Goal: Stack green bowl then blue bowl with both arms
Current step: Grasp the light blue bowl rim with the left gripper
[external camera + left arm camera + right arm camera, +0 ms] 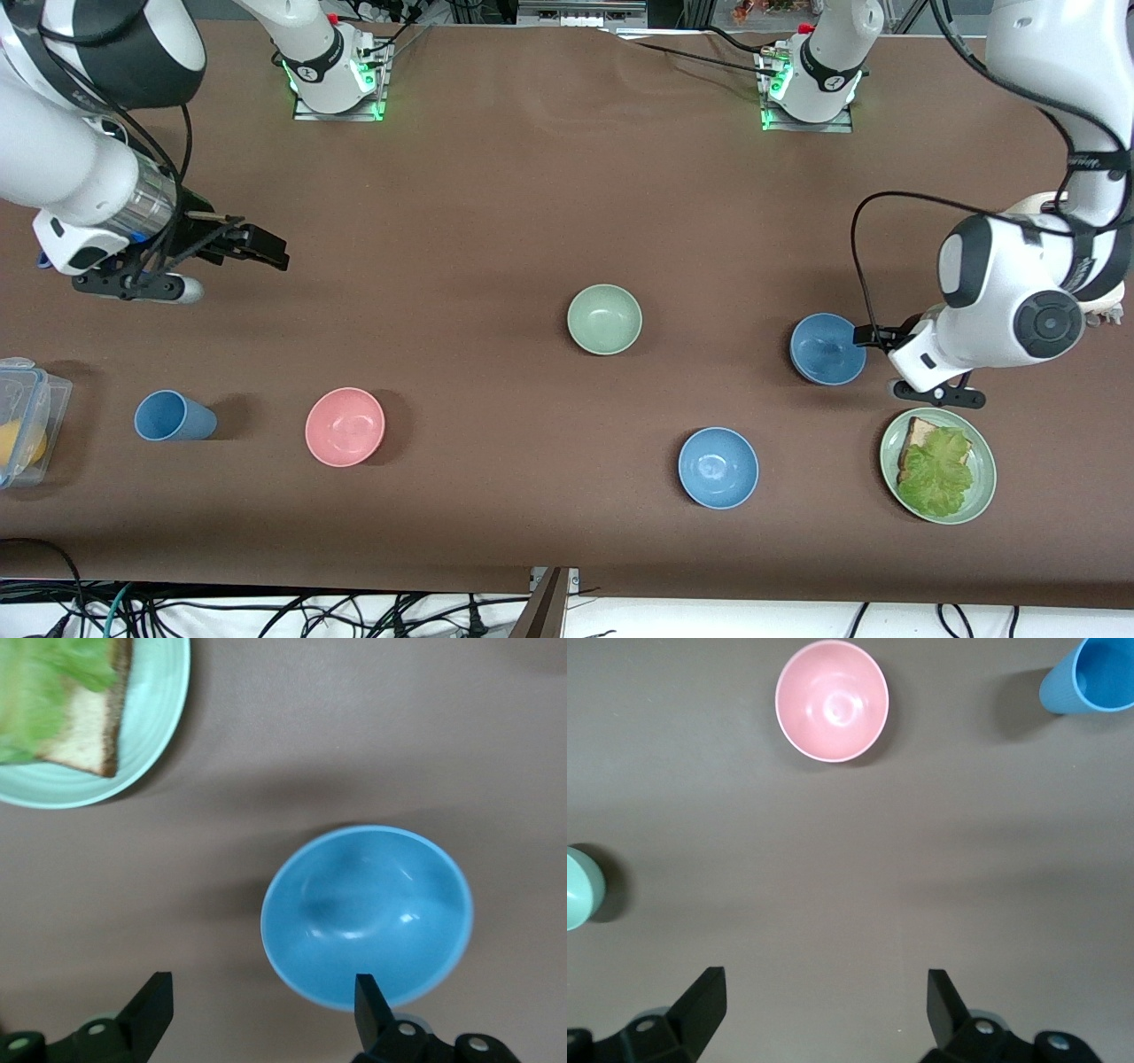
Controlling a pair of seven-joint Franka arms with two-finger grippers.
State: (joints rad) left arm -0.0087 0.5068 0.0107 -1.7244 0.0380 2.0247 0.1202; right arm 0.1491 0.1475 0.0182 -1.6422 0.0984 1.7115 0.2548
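The green bowl (604, 319) is sitting upright near the middle of the table (532, 177), well apart from both hands. Two blue bowls are lying toward the left arm's end: one blue bowl (827, 348) just beside the left hand (262, 1010), and a second blue bowl (718, 467) nearer to the front camera, beside the green plate (982, 483) of bread and lettuce.

All three bowls are looking like light, stiff, smooth-walled pieces, likely a little slippery, so the rim is probably the best place to take hold, one finger inside the wall and one outside.

The left hand is hovering low over the table with its fingers spread wide and gripping nothing; in the left wrist view one fingertip (370, 997) is lining up at the bowl's rim while the other is standing over bare table. By my reading, it is setting up a rim pinch on that bowl.

The right hand (235, 246) is waiting over the right arm's end of the table, fingers wide apart and empty, with the pink bowl (832, 700) and blue cup (1091, 673) in its wrist view.
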